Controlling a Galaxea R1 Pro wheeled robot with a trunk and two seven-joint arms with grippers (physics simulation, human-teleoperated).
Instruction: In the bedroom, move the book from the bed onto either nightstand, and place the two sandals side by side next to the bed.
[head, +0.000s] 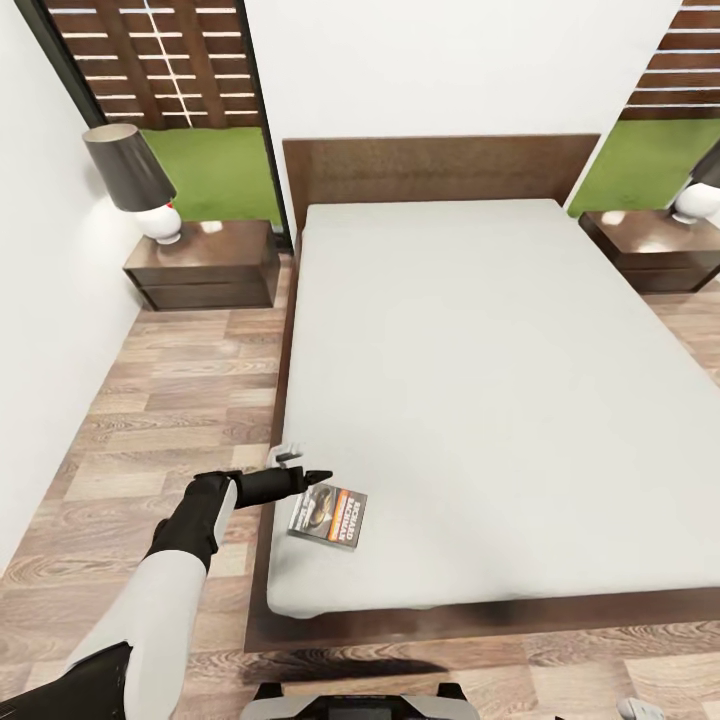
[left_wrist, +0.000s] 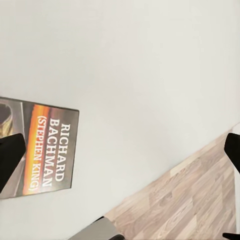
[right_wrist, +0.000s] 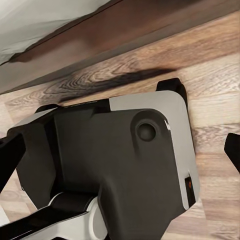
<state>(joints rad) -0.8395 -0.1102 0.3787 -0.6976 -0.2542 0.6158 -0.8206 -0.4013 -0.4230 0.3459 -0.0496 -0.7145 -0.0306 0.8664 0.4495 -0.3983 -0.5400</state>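
dark book (head: 329, 516) just beside left fingers (head: 318, 474), apart

A home bedroom — wide bed (head: 480, 400), nightstand (head: 205, 265) with lamp (head: 135, 180), plank floor (head: 150, 420) — seemingly garden outside.

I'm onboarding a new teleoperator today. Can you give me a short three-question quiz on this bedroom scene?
1. True or false: the book lies on the mattress near the bed's foot corner, on the robot's left side.
2. Multiple choice: what stands on the left nightstand? A) a lamp with a dark shade B) a stack of books C) a pair of sandals
3. Short answer: which gripper is reaching over the book, and is it closed on it?

Key:
1. True.
2. A, the lamp.
3. The left gripper; its fingers are spread open and not closed on the book.
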